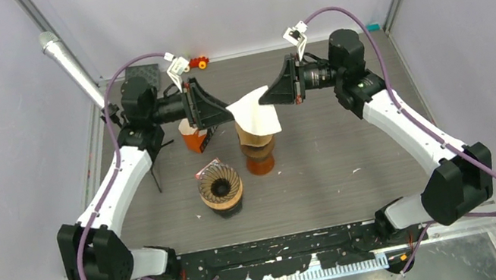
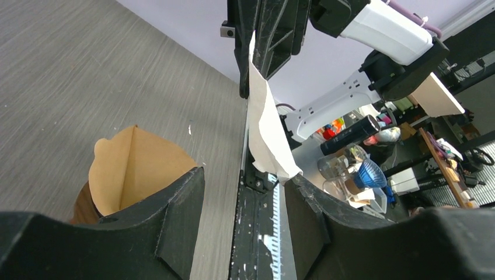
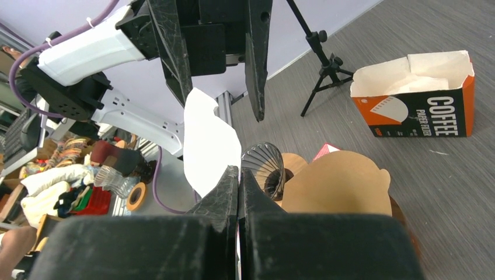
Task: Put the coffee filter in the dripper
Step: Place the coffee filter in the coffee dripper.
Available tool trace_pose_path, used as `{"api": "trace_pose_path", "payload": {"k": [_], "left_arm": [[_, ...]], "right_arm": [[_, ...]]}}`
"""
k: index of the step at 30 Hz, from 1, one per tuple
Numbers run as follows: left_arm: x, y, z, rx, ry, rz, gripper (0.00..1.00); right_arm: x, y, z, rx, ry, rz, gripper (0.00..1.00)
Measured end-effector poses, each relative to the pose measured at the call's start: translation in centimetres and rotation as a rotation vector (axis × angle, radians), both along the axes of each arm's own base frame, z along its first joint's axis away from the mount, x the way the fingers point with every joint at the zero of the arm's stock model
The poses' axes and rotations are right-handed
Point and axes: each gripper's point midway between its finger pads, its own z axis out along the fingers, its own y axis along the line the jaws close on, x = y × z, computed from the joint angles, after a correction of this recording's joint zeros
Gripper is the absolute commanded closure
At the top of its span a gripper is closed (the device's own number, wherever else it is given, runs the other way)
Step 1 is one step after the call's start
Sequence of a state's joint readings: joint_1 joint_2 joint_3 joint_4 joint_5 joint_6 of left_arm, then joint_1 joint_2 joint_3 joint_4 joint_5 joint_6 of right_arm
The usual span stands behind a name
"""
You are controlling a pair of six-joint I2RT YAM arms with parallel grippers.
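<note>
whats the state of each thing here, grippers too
white filter: lifted, flat, pinched by right gripper
right gripper: shut on white filter
left gripper: open, straddling the white filter's edge
brown filter: opened into a cone, upright
ribbed dripper: upright, empty
filter box: top open

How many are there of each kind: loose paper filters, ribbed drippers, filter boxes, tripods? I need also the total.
Loose paper filters: 2, white filter and brown filter
Ribbed dripper: 1
Filter box: 1
Tripod: 1
Total: 5
</note>
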State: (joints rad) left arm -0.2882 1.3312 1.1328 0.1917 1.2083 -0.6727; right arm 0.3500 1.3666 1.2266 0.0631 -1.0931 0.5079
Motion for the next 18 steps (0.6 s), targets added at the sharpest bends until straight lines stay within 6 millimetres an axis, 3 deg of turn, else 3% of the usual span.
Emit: {"api": "trace_pose_path", "payload": {"k": [8, 18], "left_arm": [[0.5, -0.6, -0.4, -0.007, 0.033, -0.006, 0.47], [0.5, -0.9, 0.4, -0.039, 0.046, -0.009, 0.55]], "right_arm": [[0.2, 0.1, 0.5, 0.017, -0.016, -0.005, 0.99], [0.8, -0.1, -0.8, -0.019, -0.027, -0.036, 0.99]]}}
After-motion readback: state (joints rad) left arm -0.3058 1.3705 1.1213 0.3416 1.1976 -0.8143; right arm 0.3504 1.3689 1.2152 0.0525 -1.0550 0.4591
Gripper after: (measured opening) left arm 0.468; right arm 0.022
